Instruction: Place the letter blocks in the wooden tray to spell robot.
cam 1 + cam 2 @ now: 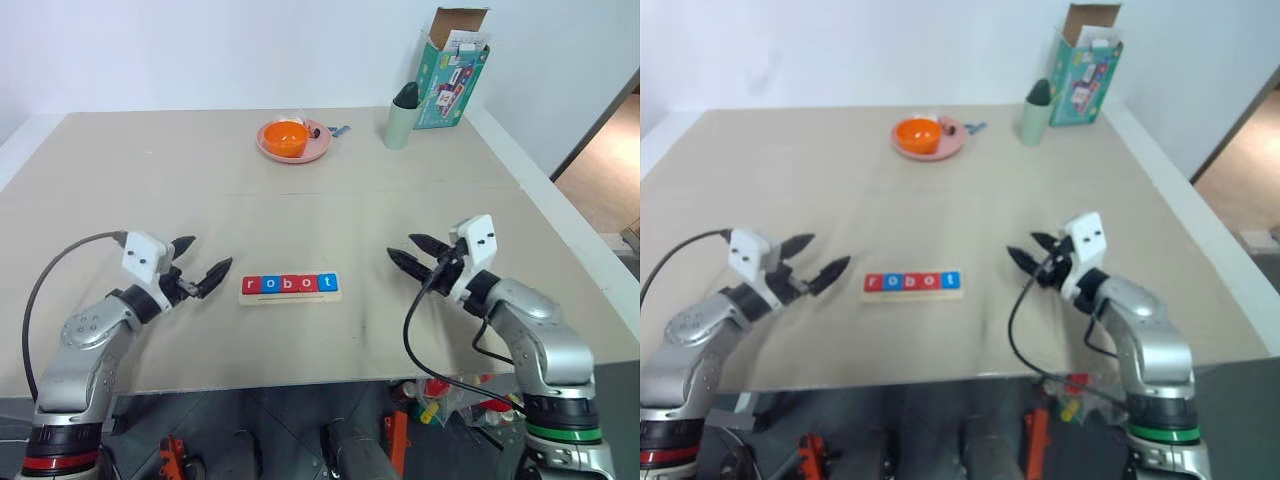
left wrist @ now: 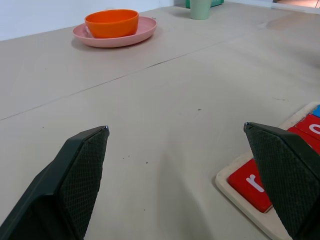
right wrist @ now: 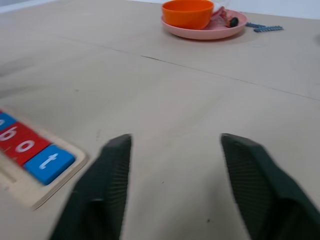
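The left gripper (image 1: 203, 265) and right gripper (image 1: 414, 251) both stand spread apart, empty, pointing inward at the tray (image 1: 290, 297) between them. The tray's long axis runs from one gripper to the other. In it the blocks (image 1: 290, 284) sit side by side, red, blue, red, red, blue, reading "robot".

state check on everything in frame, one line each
letter blocks: five in the tray, spelling robot
wooden tray: flat on the table, full
left claw: open, empty, beside the tray's r end
right claw: open, empty, off the t end
orange bowl: upright on the pink plate
green cup: upright, something dark inside
carton: standing, top flaps open
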